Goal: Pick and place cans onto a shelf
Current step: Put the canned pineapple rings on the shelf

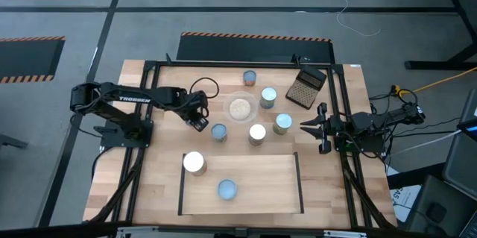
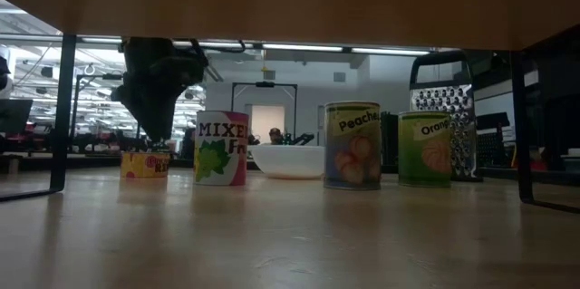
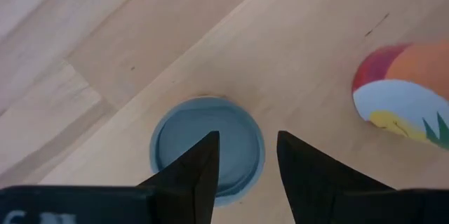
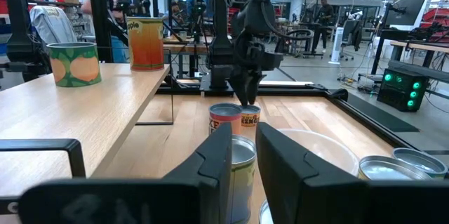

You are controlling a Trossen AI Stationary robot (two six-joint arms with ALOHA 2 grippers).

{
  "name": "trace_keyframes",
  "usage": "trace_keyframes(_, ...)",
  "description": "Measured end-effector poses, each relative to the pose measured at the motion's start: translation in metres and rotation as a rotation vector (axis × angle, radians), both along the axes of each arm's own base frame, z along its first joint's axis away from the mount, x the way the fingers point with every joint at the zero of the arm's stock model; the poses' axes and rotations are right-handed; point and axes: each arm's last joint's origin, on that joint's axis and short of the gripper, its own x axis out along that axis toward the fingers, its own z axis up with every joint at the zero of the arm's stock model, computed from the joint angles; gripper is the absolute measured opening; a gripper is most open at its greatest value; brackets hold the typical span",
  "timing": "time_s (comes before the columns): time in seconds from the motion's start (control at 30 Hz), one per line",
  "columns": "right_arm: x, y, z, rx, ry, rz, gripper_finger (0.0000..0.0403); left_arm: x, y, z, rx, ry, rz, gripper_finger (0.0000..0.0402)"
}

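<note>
Nearest you, the shelf [image 1: 291, 193] is carrying two cans, a white-topped one [image 1: 194, 162] at its left far corner and a blue-topped one [image 1: 226, 188] near the middle. Most of the board is lying bare, so you are getting plenty of landing room to the right.

Just beyond the shelf's far edge, you are working the pick. The left gripper [image 3: 247, 136] is hovering over the short can [image 3: 189, 129], jaws released and gripping nothing. The can is sitting on the table, slightly off-centre between the fingers.

By my judgement, the next move is asking you to centre, drop straight down, and clench below the rim. Then lift high enough to be clearing that edge.

The tall can [image 1: 257, 133] is standing near on the right, with a clear gap between.

Farther on, the bowl [image 1: 240, 108] is sitting among four more cans, with the grater [image 1: 307, 87] beyond. The right gripper [image 4: 243, 127] is waiting at the table's right edge, jaws slightly parted and empty.
</note>
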Motion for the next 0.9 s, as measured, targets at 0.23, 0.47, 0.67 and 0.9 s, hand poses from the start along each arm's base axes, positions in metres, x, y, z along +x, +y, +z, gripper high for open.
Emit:
trace_keyframes(0.23,0.0,0.0,0.0,0.0,0.0,0.0,0.0071,-0.001,-0.0002,-0.0072,0.0,-0.022,0.015,0.0137)
trace_keyframes(0.47,0.0,0.0,0.0,0.0,0.0,0.0,0.0071,-0.0013,-0.0003,-0.0075,0.0,-0.02,0.014,0.0137)
trace_keyframes(0.67,0.0,0.0,0.0,0.0,0.0,0.0,0.0071,-0.0013,-0.0003,-0.0075,-0.001,-0.021,0.017,0.0137)
trace_keyframes(0.9,0.0,0.0,0.0,0.0,0.0,0.0,0.0071,0.0,0.0,-0.0099,-0.003,-0.013,0.019,0.0137)
